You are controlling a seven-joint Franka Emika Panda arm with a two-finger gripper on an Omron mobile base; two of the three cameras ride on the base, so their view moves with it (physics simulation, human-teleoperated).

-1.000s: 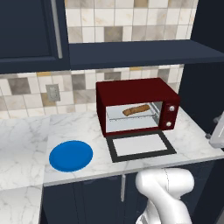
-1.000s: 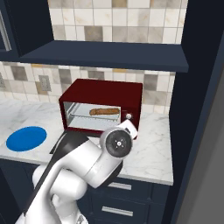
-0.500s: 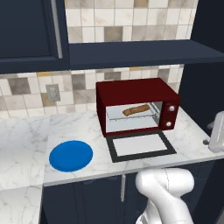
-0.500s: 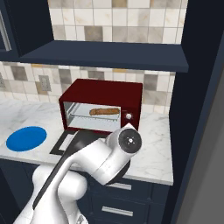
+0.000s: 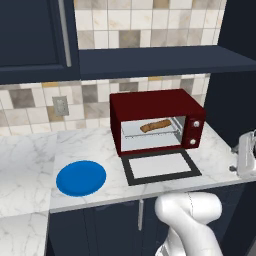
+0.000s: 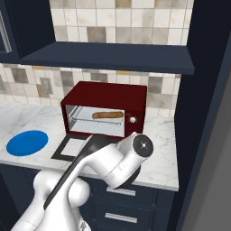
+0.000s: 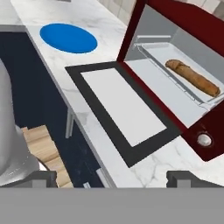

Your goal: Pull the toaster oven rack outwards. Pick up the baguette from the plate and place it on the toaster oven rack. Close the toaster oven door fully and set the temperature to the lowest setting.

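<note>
Baguette on rack, door still down, tool backed off

Tool (image 7: 112, 177) sits low off the table's front edge, jaws spread wide apart, holding nothing and touching nothing; its 2 dark fingertips (image 7: 41, 178) frame the lower hand view. Ahead of it and below, the toaster oven door (image 7: 124, 107) lies flat open on the marble table (image 5: 30, 155), hinge side against the toaster oven (image 5: 155, 120), right-hand side edge nearest the tool. The free edge is what the next move likely turns on: it runs away from the tool, so the tool would need to get under or against it and swing it up and away toward the cavity. Handle bar not clearly made out. Beyond the door, the baguette (image 7: 192, 78) rests lengthwise along the toaster oven rack (image 7: 175, 74), parallel to the oven front. Plate (image 5: 81, 178) sits bare, well to the left of the door. Knobs (image 5: 196, 124) on the oven's right panel, untouched; temperature step judged pending.
</note>
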